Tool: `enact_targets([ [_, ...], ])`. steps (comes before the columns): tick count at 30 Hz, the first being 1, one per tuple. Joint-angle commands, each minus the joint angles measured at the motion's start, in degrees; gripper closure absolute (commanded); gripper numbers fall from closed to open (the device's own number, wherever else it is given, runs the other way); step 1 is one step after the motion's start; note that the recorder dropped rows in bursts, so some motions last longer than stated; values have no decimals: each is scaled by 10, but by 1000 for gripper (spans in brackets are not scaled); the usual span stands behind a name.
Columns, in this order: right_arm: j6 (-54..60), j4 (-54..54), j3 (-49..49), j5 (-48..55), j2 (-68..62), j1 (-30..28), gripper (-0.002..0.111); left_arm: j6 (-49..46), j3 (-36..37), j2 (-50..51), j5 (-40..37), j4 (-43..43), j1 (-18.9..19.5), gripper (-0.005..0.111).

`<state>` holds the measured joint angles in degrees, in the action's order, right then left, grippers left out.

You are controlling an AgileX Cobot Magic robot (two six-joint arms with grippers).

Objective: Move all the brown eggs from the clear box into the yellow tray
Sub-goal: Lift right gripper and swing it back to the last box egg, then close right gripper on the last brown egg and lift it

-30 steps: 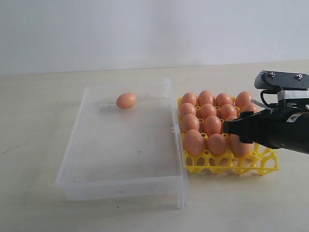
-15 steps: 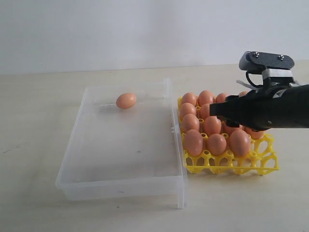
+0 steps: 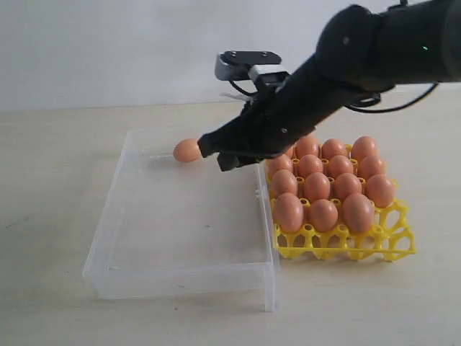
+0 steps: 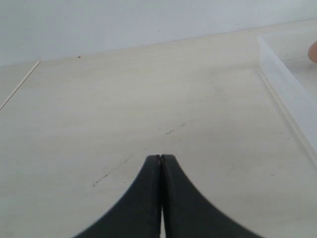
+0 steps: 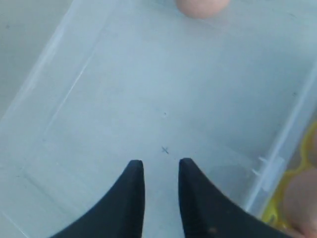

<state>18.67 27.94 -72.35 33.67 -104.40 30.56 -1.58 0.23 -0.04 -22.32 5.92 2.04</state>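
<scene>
Hovering empty and part-open over the clear box (image 3: 180,238), the right hand (image 3: 216,155) has the brown egg (image 3: 186,150) just ahead

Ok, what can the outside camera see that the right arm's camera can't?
Only the outside view: the whole yellow tray, nearly full of brown eggs, and the long black arm reaching over the clear box. Only the right wrist view: the right claw close up, its two tips apart with nothing between them, and a tiny cross mark on the box floor. Both: the one egg left in the box.
</scene>
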Motion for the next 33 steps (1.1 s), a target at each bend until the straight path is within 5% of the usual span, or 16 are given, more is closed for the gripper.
enact_targets([
  [1, 22, 3, -142, 82, -86, 1, 89, 3, -2, 0, 5, -1, -3, 107],
  [9, -101, -4, -318, 21, -238, -6, 50, 3, -2, 0, 5, -1, -3, 107],
  [20, -175, 8, -418, -43, -346, -6, 50, 3, -2, 0, 5, -1, -3, 107],
  [33, -187, 12, -419, -83, -376, -14, 50, 3, -2, 0, 5, -1, -3, 107],
])
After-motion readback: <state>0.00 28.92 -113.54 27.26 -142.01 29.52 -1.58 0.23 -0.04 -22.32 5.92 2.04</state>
